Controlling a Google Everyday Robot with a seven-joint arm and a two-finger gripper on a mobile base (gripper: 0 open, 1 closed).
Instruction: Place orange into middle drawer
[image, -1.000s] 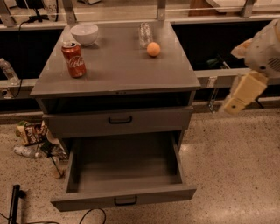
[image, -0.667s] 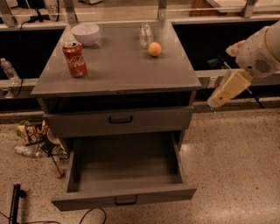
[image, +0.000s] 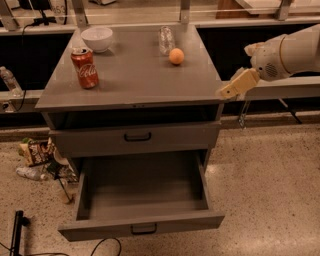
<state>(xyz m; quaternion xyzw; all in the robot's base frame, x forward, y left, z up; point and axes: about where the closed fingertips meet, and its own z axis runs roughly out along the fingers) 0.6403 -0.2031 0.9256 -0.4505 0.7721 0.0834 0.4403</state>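
Hovering just off the right edge of the cabinet (image: 130, 85), level with its top, the gripper (image: 237, 84) is logged with no object seen in it; whether it is open or closed cannot be told. The orange (image: 176, 56) is noted on the cabinet top, toward the back right, just beside a clear container (image: 166, 40) and well apart from the gripper. The middle drawer (image: 142, 226) is found pulled out at the cabinet's foot, with nothing seen inside. The upper drawer front (image: 137, 137) is shut. A Coca-Cola can (image: 84, 68) and a white bowl (image: 97, 38) are recorded on the cabinet top's left side. Progress: drawer opening is judged done; the orange is not yet grasped. Reach, grasp, transfer down into the drawer and release are judged outstanding.
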